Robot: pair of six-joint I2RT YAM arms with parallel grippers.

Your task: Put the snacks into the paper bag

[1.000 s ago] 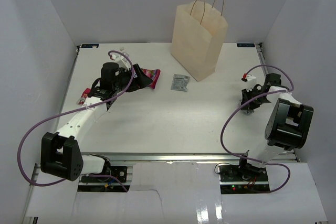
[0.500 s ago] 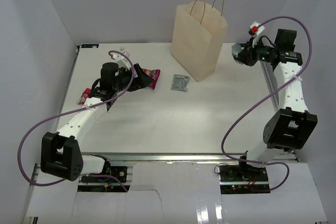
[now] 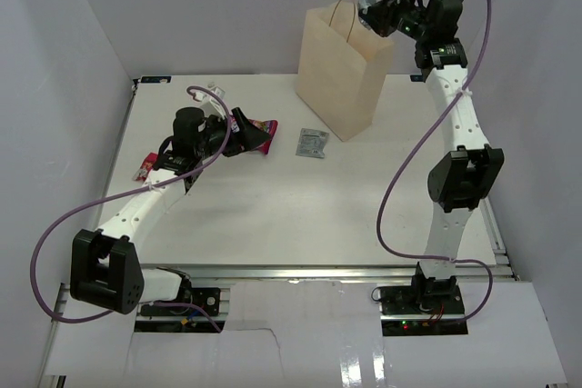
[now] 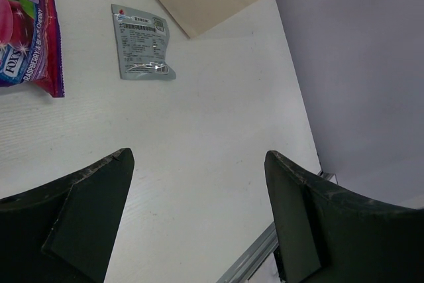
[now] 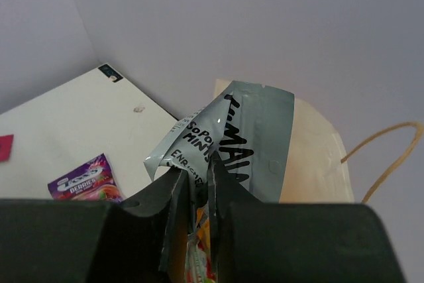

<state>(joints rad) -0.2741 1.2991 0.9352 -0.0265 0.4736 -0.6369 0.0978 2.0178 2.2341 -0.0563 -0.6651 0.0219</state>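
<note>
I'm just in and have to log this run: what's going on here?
The right fingers are shut on a shiny packet, held up over the paper bag, not yet released. The left fingers are open over the table beside the purple packet. A grey sachet lies by the bag.

Robotics lab test cell: flat white desk (image 3: 273, 215) boxed by plain pale-grey panel walls (image 3: 209, 6), aluminium rail frame (image 3: 300, 273) at near edge, purple cables (image 3: 35, 270) looping off white robot arms (image 3: 136, 211).
</note>
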